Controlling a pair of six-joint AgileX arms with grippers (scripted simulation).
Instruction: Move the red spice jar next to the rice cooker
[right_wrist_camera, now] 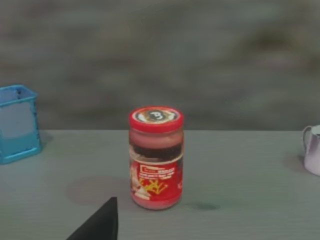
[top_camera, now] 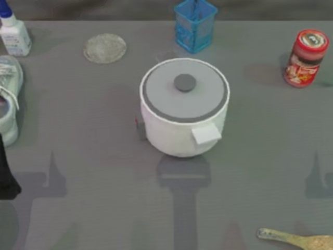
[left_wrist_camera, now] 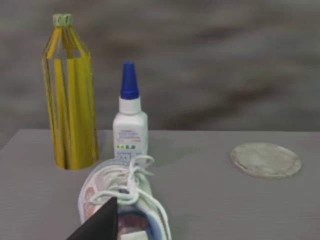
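Red spice jar (top_camera: 306, 57) stands upright near the worktop's far right corner, lid on, well apart from the rice cooker (top_camera: 183, 107), which sits around the middle of the worktop with its grey lid closed and its white tab toward the near edge. Between them along the far edge stands a blue square container (top_camera: 194, 23), just behind the cooker.

In my right wrist view the jar (right_wrist_camera: 156, 157) is straight ahead, nothing touching it, with the blue container (right_wrist_camera: 17, 122) off to one side and a small white cup (right_wrist_camera: 312, 149) at the other edge of the picture. Only a dark tip of my right gripper shows there, so I cannot tell whether it is open or closed.

My left arm is at the worktop's left edge, beside a white shoe (top_camera: 9, 99); its gripper's state I cannot tell either.
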